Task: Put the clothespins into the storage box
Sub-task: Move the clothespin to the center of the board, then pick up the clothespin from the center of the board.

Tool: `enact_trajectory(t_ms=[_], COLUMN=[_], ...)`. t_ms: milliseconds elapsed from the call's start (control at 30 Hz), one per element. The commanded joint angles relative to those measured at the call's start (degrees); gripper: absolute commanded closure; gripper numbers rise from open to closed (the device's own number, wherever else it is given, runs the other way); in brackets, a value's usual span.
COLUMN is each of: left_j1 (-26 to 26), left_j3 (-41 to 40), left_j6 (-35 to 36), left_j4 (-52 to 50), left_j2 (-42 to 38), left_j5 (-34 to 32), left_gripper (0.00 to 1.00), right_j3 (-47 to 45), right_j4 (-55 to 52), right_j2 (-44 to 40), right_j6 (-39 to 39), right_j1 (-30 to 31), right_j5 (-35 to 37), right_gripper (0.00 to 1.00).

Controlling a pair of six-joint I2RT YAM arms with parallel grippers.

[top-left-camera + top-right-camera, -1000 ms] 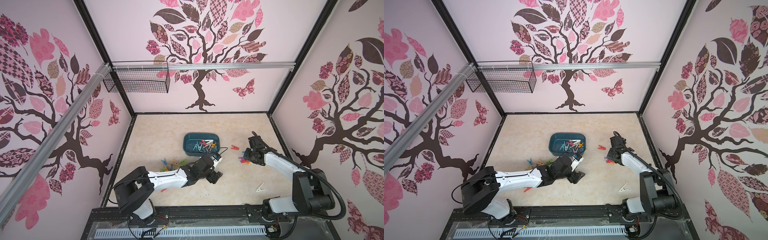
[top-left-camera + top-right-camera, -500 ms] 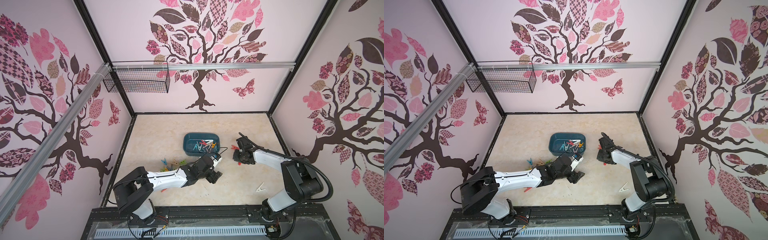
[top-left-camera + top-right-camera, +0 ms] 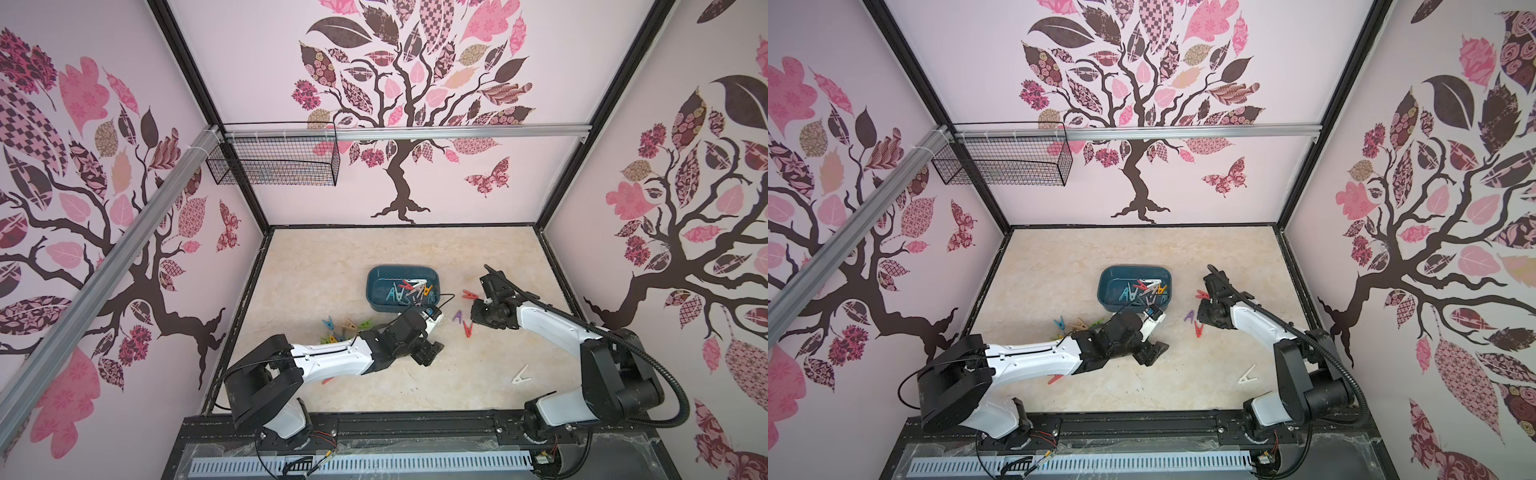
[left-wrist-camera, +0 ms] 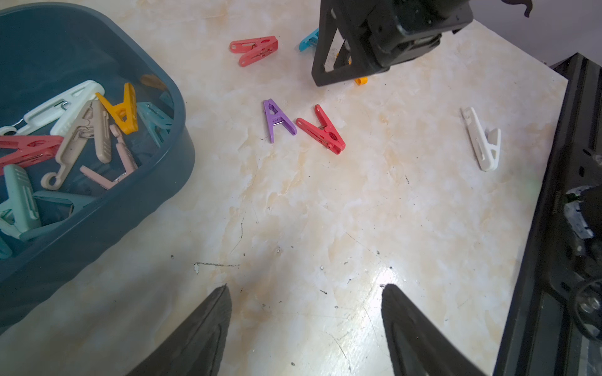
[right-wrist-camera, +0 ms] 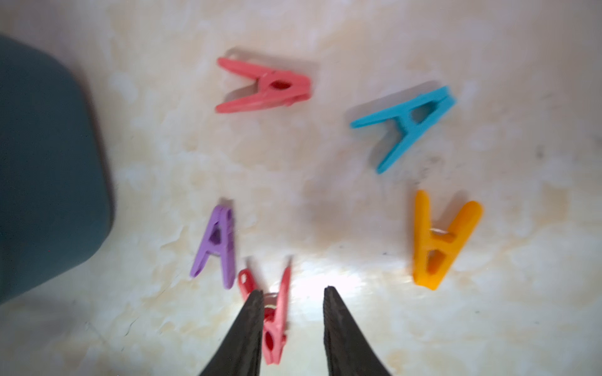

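The dark teal storage box (image 3: 376, 286) (image 3: 1106, 286) (image 4: 97, 228) holds several clothespins (image 4: 97, 130). To its right, loose clothespins lie on the table: coral (image 5: 264, 86), blue (image 5: 407, 125), orange (image 5: 436, 241), purple (image 3: 457, 316) (image 5: 216, 244) and red (image 3: 468, 329) (image 5: 275, 312). My right gripper (image 3: 476, 315) (image 5: 293, 289) hovers low over them, narrowly open and empty. The red pin lies on the table beside one finger. My left gripper (image 3: 430, 353) (image 4: 306, 286) stands wide open over bare table, near the box's front.
More clothespins (image 3: 345, 326) lie in a cluster left of the box, partly under my left arm. A white pin (image 3: 520, 376) (image 4: 482, 140) lies alone at the front right. A black wire basket (image 3: 274, 162) hangs on the back rail.
My right arm has swung left towards the box and now sits just right of the purple and red pins, with its jaws narrower. The left arm has not moved.
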Motion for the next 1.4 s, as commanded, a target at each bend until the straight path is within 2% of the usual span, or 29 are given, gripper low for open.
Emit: enact_trajectory(t_ms=[0, 267, 400, 600, 733, 800, 867, 900, 1033, 1233, 1367], left_j1=[-0.12, -0.21, -0.26, 0.34, 2.57, 3.44, 4.2, 4.45, 4.49, 4.7, 8.87], left_j3=[1.64, 2.6, 2.78, 1.56, 0.43, -0.26, -0.9, -1.09, -1.86, -2.37, -4.37], left_j6=[-0.49, 0.79, 1.43, 0.07, -1.22, -1.41, -1.31, -1.34, -1.97, -2.09, -4.77], left_j4=[0.58, -0.24, -1.31, -0.71, -0.48, -0.37, -0.47, -0.54, -0.29, -0.45, -0.94], left_j2=[1.33, 4.32, 4.9, 2.35, -0.34, -1.52, -2.4, -2.67, -3.0, -4.13, -8.23], left_j5=[1.68, 1.6, 0.21, -2.57, -2.68, -2.95, -3.35, -3.4, -3.02, -4.36, -4.53], left_gripper=[0.24, 0.24, 0.24, 0.24, 0.24, 0.24, 0.24, 0.24, 0.24, 0.24, 0.24], right_j3=[1.55, 0.78, 0.1, 0.42, 1.26, 1.23, 1.07, 0.81, -0.13, 0.19, 3.49], right_j4=[-1.32, 2.5, 3.24, 2.52, 1.38, 1.03, 0.27, 0.32, 1.98, 2.16, -1.61], right_j2=[1.36, 5.91, 6.55, 4.16, 2.63, 2.67, 3.68, 4.3, 6.21, 5.71, 1.16], right_j6=[-0.73, 0.22, 0.6, 0.78, 0.79, 0.78, 0.96, 0.81, 0.67, 1.14, 0.48], right_j1=[0.4, 0.4, 0.4, 0.49, 1.17, 1.45, 1.46, 1.5, 2.2, 2.6, 3.84], right_j5=[-2.04, -3.75, -4.3, -5.18, -4.49, -3.42, -1.72, -1.52, -2.11, -2.77, -1.2], right_gripper=[0.66, 0.7, 0.76, 0.89, 0.91, 0.9, 0.76, 0.72, 0.71, 0.88, 0.92])
